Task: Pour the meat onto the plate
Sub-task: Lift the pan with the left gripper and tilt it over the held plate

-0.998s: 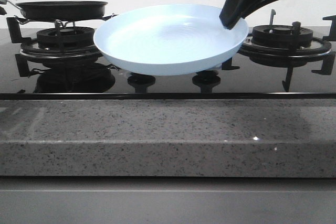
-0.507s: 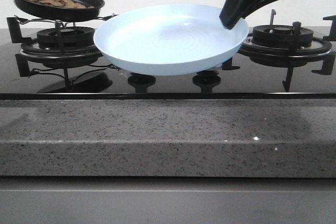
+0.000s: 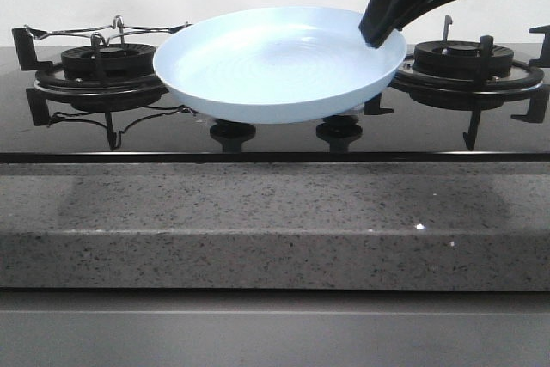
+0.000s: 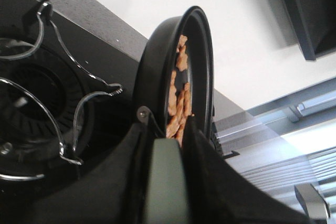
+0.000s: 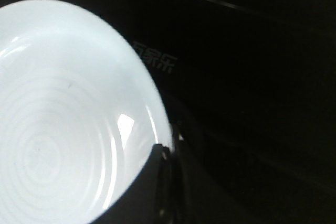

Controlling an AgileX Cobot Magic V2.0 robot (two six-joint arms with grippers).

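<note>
Front view: a speckled grey stone counter (image 3: 275, 221) runs across the foreground, with a glossy black glass hob (image 3: 275, 131) behind it and a plain pale wall beyond. A burner with a wire pan support (image 3: 107, 62) sits on the left of the hob, and another burner (image 3: 464, 66) on the right. Between them the plate (image 3: 275, 62) is held above the hob, empty. The right gripper (image 3: 384, 36) pinches the plate's far right rim. The frying pan (image 4: 181, 77) is lifted and only its underside shows at the top left edge. In the left wrist view, the left gripper (image 4: 167, 145) clamps its handle; the meat (image 4: 177, 95) lies inside the pan.
</note>
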